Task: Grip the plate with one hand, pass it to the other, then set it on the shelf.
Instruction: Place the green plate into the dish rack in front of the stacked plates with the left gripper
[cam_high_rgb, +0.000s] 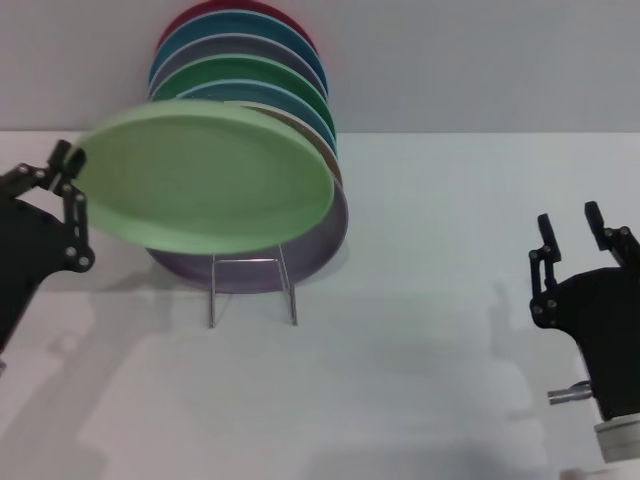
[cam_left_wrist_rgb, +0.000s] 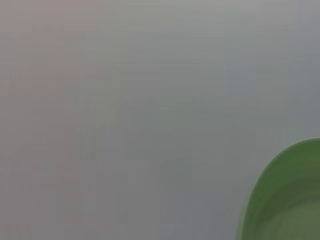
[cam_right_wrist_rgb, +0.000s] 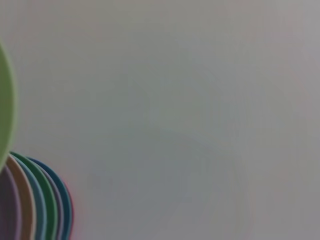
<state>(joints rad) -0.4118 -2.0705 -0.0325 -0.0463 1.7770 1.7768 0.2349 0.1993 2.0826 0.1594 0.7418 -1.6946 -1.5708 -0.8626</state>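
The pale mint green plate (cam_high_rgb: 210, 175) hangs tilted in the air in front of the rack, its hollow side toward me. My left gripper (cam_high_rgb: 72, 190) is shut on the plate's left rim at the left edge of the head view. A part of the plate shows in the left wrist view (cam_left_wrist_rgb: 290, 200) and a sliver in the right wrist view (cam_right_wrist_rgb: 5, 105). The silver wire shelf (cam_high_rgb: 252, 285) stands behind and below the plate, holding several upright plates. My right gripper (cam_high_rgb: 572, 235) is open and empty at the far right, well apart from the plate.
Upright in the rack are several plates: a red one (cam_high_rgb: 205, 12), blue ones, a darker green one (cam_high_rgb: 255, 72) and a lilac one (cam_high_rgb: 325, 245) at the front. They also show in the right wrist view (cam_right_wrist_rgb: 35, 200). The white table (cam_high_rgb: 420, 330) spreads between the arms.
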